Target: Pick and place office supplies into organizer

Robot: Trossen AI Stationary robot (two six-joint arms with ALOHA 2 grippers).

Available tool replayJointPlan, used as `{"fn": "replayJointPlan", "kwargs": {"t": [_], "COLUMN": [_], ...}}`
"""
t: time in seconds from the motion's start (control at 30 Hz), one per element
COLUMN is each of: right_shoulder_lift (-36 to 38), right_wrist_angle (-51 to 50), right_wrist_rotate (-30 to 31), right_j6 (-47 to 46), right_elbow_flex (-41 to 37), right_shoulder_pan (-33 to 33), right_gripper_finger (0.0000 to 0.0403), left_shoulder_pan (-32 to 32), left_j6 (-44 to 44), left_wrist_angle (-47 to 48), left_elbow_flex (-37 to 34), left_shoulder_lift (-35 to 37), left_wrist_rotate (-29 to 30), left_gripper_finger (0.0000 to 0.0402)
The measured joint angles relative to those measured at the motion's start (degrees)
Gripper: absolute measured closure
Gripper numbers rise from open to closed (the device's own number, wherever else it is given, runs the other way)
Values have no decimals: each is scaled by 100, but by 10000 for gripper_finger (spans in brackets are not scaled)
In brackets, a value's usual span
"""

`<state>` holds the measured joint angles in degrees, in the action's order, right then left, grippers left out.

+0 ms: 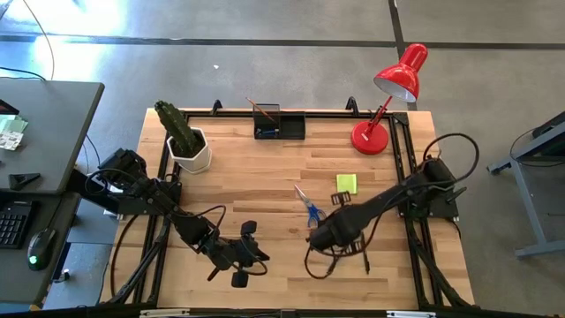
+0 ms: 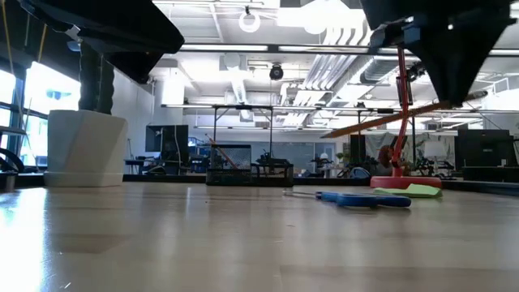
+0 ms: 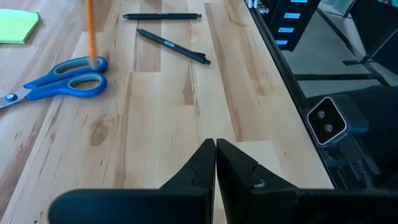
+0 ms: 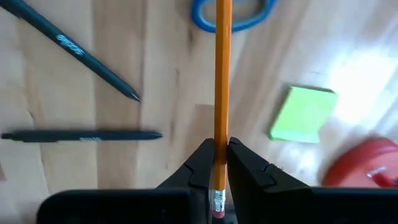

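Note:
My right gripper (image 4: 217,149) is shut on an orange-wood pencil (image 4: 222,68) and hovers near the table's middle (image 1: 316,237), just on the near side of the blue-handled scissors (image 1: 309,208). The scissors (image 3: 62,78) lie flat on the wood. A yellow-green sticky-note pad (image 1: 346,183) lies to their right. Two black pens (image 4: 81,135) (image 4: 74,50) lie on the table beside the gripper. The black organizer (image 1: 278,124) stands at the far edge. My left gripper (image 3: 214,155) is shut and holds nothing, over the near-left part of the table (image 1: 243,256). My right gripper pinches the pencil between its two fingers close to the eraser end (image 4: 219,198). The shaft (image 4: 222,134) runs crosswise to the fingers and out sideways from their tips. In the low view the pencil (image 2: 381,120) is lifted clear of the table, tilted, with its free end (image 2: 332,132) lower.
A red desk lamp (image 1: 388,97) stands at the far right corner. A white pot with a green cactus (image 1: 185,140) stands at the far left. Bare wood lies between the organizer and the scissors. Cables trail by the right arm (image 1: 340,258).

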<state>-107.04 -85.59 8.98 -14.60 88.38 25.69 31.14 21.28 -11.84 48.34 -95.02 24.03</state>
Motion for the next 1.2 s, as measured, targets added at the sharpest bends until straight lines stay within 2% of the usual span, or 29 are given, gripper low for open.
{"fn": "replayJointPlan", "kwargs": {"t": [0.13,0.3,0.5,0.63,0.77,0.87,1.0,1.1,1.2], "right_shoulder_lift": [2,2,2,2,4,4,4,4,4], "right_wrist_angle": [-444,-445,-445,-357,-231,66,630,1222,1831], "right_wrist_rotate": [205,551,1249,1916,2828,3388,3848,4127,4163], "right_j6": [216,587,1030,1283,1629,2168,3158,3836,4344], "right_elbow_flex": [86,87,87,89,91,91,91,111,302], "right_shoulder_pan": [-316,-798,-1366,-1705,-1987,-2178,-2447,-2664,-2867], "right_gripper_finger": [375,375,376,379,376,376,375,375,375], "left_shoulder_pan": [0,0,0,2,2,4,4,4,4], "left_j6": [-2,0,-2,0,-2,-27,-42,-42,-8], "left_wrist_angle": [38,216,314,527,598,610,622,633,710], "left_elbow_flex": [1,2,2,2,2,2,2,2,2], "left_shoulder_lift": [0,0,50,230,417,473,485,485,485], "left_wrist_rotate": [-2,-103,-201,-148,-121,-137,-148,-151,-152], "left_gripper_finger": [396,400,399,400,399,399,401,399,400]}}
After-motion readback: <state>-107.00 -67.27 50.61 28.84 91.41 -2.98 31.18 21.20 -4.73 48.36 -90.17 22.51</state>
